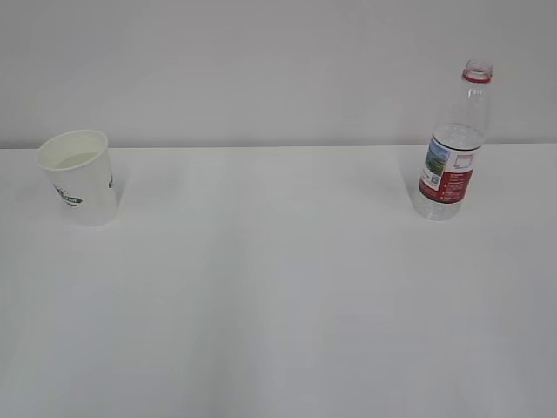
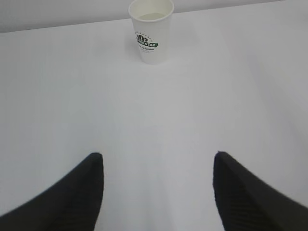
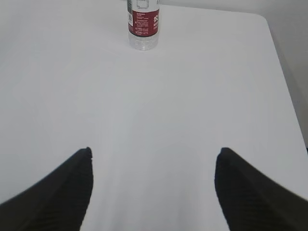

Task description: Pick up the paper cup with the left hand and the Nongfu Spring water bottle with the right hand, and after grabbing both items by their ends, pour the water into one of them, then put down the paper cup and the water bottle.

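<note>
The white paper cup with green print stands upright at the far left of the table; in the left wrist view the paper cup is well ahead of my left gripper, which is open and empty. The uncapped Nongfu Spring water bottle stands upright at the far right, with water in its lower part. Only the lower part of the bottle shows in the right wrist view, far ahead of my open, empty right gripper. Neither arm appears in the exterior view.
The white table runs back to a pale wall. The table's right edge and rounded far corner show in the right wrist view, well to the right of the bottle.
</note>
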### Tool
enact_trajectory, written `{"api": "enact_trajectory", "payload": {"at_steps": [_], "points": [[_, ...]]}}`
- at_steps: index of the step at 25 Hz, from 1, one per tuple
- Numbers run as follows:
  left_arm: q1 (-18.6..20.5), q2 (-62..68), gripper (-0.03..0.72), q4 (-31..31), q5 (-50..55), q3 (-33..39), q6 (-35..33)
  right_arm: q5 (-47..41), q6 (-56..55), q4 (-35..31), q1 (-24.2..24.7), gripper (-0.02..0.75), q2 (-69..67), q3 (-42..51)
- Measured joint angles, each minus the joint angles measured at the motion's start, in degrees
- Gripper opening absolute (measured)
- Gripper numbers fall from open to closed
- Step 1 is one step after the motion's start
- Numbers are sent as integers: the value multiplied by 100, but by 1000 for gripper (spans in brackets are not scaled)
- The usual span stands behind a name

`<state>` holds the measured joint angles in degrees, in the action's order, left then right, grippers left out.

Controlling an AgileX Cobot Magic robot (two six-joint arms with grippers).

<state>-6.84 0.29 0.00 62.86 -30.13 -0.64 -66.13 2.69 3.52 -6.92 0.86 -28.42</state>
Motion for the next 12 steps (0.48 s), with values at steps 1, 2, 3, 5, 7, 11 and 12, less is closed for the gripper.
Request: {"api": "enact_trajectory", "payload": {"at_steps": [1,2,3,5,7,11,12], "points": [[0,0,516,0,0,0,0,0,0,0,0,592,0,0],[0,0,516,0,0,0,0,0,0,0,0,592,0,0],[0,0,516,0,0,0,0,0,0,0,0,592,0,0],[0,0,516,0,0,0,0,0,0,0,0,592,0,0],[0,0,516,0,0,0,0,0,0,0,0,592,0,0],[0,0,516,0,0,0,0,0,0,0,0,592,0,0],[0,0,516,0,0,0,0,0,0,0,0,592,0,0]]}}
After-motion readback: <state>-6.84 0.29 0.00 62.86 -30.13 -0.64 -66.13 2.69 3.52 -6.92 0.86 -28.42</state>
